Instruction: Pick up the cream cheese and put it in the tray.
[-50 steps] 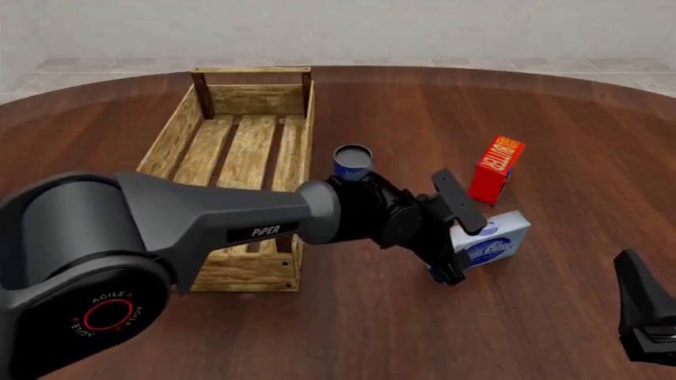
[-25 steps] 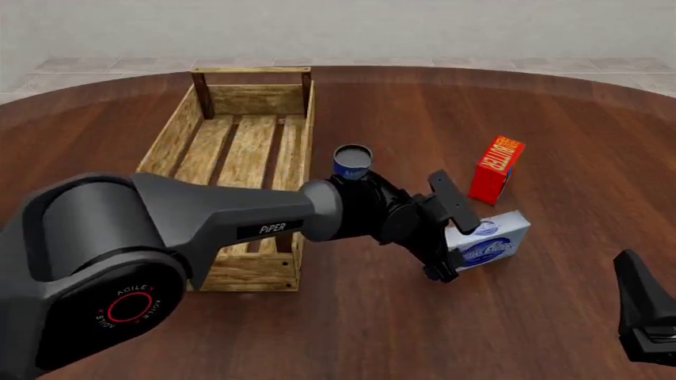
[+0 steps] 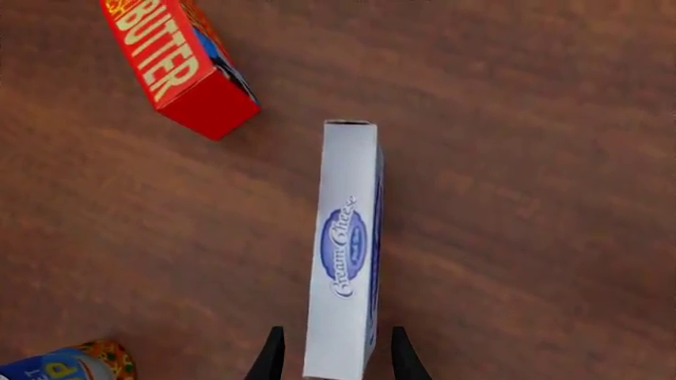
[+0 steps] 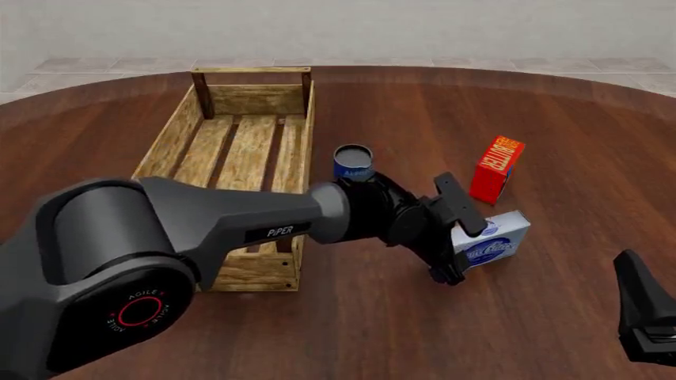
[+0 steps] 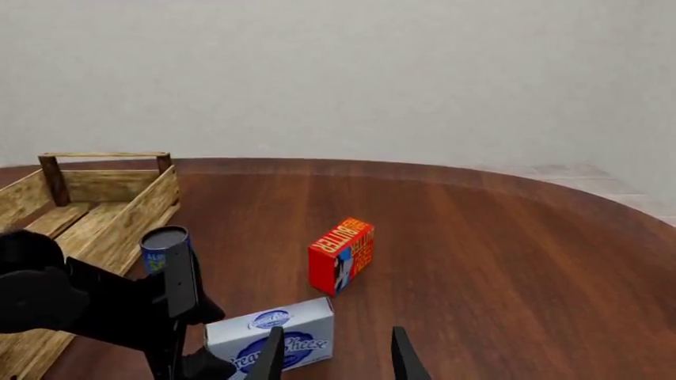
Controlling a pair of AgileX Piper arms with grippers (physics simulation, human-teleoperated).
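The cream cheese [image 4: 495,237] is a pale blue-white box with a blue oval logo, standing on its long edge on the table right of centre. My left gripper [image 4: 468,252] is open at its near end. In the left wrist view its fingertips [image 3: 272,358] flank the cream cheese [image 3: 343,253] with a thin gap on each side. The tray [image 4: 248,99] is a big slatted wooden crate at the left. My right gripper [image 4: 642,309] hovers at the lower right, open and empty, its right wrist view taking in the cream cheese [image 5: 277,340] and tray [image 5: 106,222].
A red butter box [image 4: 496,169] stands upright just beyond the cream cheese. A blue can [image 4: 353,162] stands between the tray's right wall and my left arm. The round wooden table's far edge curves behind the tray.
My left arm's rear links have shifted slightly. Its gripper stays at the cream cheese's near end, and the box has not moved. The right arm is still.
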